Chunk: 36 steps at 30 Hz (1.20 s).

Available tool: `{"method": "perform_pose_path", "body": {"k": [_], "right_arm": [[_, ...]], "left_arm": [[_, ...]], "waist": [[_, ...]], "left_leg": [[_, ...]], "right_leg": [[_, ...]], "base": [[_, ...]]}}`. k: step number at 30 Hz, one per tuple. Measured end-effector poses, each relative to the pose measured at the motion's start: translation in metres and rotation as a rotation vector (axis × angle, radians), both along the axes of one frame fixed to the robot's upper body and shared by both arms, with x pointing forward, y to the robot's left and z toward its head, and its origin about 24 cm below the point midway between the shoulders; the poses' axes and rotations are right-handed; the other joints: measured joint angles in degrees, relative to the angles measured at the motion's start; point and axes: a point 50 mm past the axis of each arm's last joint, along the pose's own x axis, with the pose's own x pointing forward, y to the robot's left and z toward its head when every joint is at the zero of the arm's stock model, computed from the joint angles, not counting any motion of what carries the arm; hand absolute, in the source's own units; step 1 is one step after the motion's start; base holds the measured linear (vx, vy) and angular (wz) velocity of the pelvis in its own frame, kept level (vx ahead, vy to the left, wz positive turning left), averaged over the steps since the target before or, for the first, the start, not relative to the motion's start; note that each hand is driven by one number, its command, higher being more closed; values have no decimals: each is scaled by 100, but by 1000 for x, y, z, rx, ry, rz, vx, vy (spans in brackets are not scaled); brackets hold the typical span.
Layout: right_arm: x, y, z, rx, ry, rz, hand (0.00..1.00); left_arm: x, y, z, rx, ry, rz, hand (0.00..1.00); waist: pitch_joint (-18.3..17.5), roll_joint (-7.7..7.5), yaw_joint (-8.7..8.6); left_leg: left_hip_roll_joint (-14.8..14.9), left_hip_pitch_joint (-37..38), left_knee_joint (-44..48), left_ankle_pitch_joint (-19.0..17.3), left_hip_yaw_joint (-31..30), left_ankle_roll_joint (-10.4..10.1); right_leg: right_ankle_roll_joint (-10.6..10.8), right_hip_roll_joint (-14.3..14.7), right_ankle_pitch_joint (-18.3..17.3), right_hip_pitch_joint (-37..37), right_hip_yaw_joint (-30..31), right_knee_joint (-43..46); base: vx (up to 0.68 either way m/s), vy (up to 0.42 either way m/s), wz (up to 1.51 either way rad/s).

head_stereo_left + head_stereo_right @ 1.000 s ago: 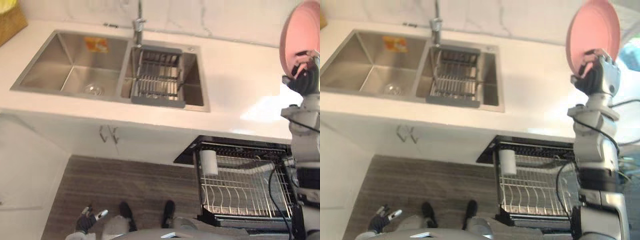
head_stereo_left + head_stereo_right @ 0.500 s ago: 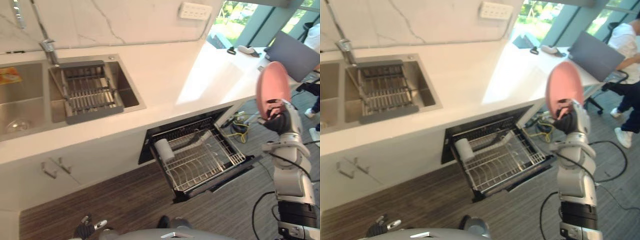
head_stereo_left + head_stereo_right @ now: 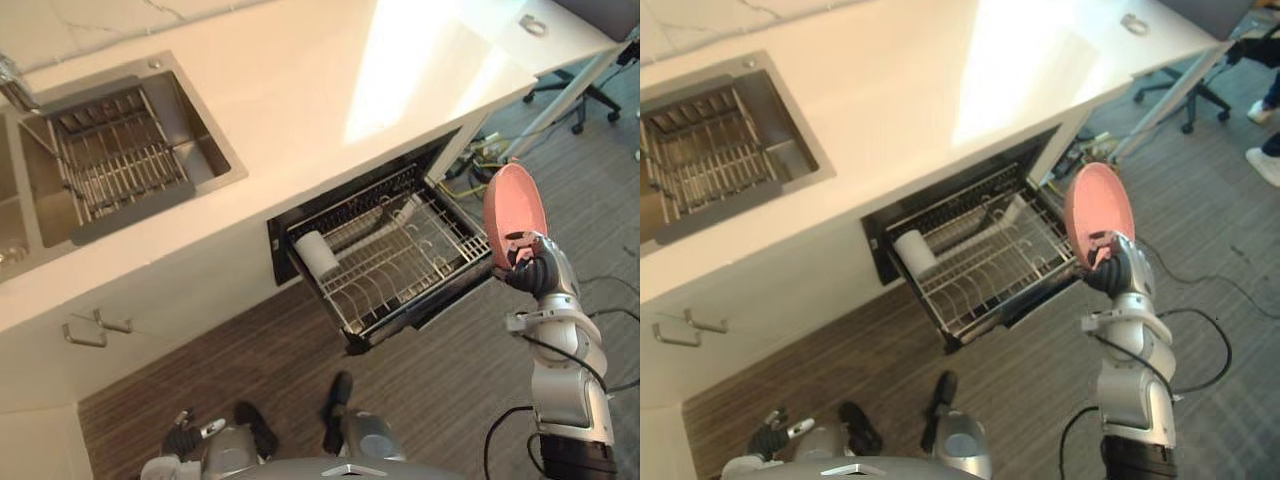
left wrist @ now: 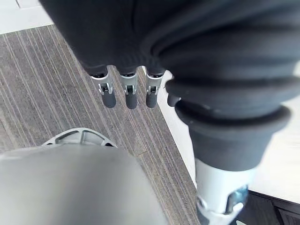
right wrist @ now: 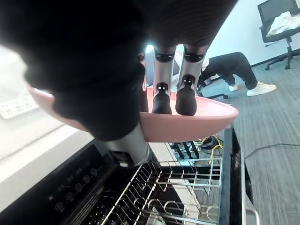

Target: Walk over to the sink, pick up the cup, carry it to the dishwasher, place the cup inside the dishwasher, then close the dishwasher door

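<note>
The right hand (image 3: 1112, 272) curls its fingers on the rim of a pink plate (image 3: 1095, 205), not a cup; the plate seems stiff, light and slippery. The left hand (image 4: 127, 89) hangs relaxed and empty.

You count one pink plate (image 3: 513, 212) and one white cup (image 3: 316, 253). You have one dishwasher (image 3: 280, 255) with one wire rack (image 3: 420, 260), and one sink (image 3: 205, 150) with one drain basket (image 3: 115, 160). On the cupboard front you count two cabinet handles (image 3: 83, 338). The tabletop (image 3: 330, 70) carries one small ring-shaped thing (image 3: 532, 24). Add two office chairs (image 3: 580, 85) and two hands, the left hand (image 3: 182, 440) and the right hand (image 3: 530, 272)
</note>
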Motion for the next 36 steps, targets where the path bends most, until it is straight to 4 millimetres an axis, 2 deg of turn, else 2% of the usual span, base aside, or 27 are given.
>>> {"method": "perform_pose_path", "body": {"k": [1,3,5,6,9,12,14,20,26,31,36], "right_arm": [[1,2,-1,0,6,9,100],[15,21,0,-9,-4,108,100],[29,33,-3,-17,2,182,100],[37,41,-9,-11,25,219,100],[46,39,-10,-2,29,208,100],[61,40,16,-41,-61,213,100],[72,43,25,-74,-73,228,100],[95,47,26,-131,-17,259,100],[116,45,49,-188,-26,257,100],[130,46,60,-240,14,272,100],[146,29,64,-261,104,231,100]], "left_arm": [[0,-1,0,0,-3,-2,0],[0,-6,-1,-9,-2,-9,0],[2,-9,-1,-16,-19,-7,0],[12,-10,1,-9,-44,-19,0],[34,-11,9,0,-107,-53,0],[54,-12,16,13,-160,-85,0],[61,-14,20,19,-180,-114,0],[73,-19,24,10,-207,-157,0],[78,-20,26,-4,-223,-146,0],[82,-25,27,-16,-230,-168,0],[88,-28,29,-27,-244,-175,0]], "waist": [[29,22,5],[182,147,146],[249,252,167],[354,280,160],[499,317,171],[754,316,168],[851,331,177],[1084,431,293],[1250,601,353],[1260,622,460],[1352,802,533]], "left_leg": [[3,-51,118,-36,-110,48],[-46,-293,661,-385,-1636,13],[-67,-329,687,-619,-1907,-71],[-140,-313,688,-656,-1759,-21],[-315,-545,674,-648,-1699,93],[-440,-772,755,-614,-1646,164],[-477,-840,773,-625,-1656,183],[-583,-955,791,-625,-1691,254],[-684,-1224,875,-577,-1898,339],[-721,-1440,867,-492,-1989,351],[-837,-1552,733,-345,-2153,388]], "right_leg": [[5,-1,8,-34,50,19],[-11,128,126,-202,561,95],[43,173,195,-303,841,95],[87,112,293,-347,1000,25],[152,-42,454,-582,1071,-76],[154,-143,627,-852,1199,-140],[130,-155,699,-921,1240,-146],[129,-239,718,-1010,1260,-146],[196,-334,767,-1135,1199,-185],[215,-362,826,-1274,1151,-248],[207,-448,858,-1359,1028,-248]], "base": [[-30,138,-47],[-19,92,-99],[-42,105,-86],[-61,140,-57],[-67,135,-11],[-14,84,-4],[-15,79,-3],[-29,39,5],[-47,26,13],[-40,21,12],[-24,36,17]]}}
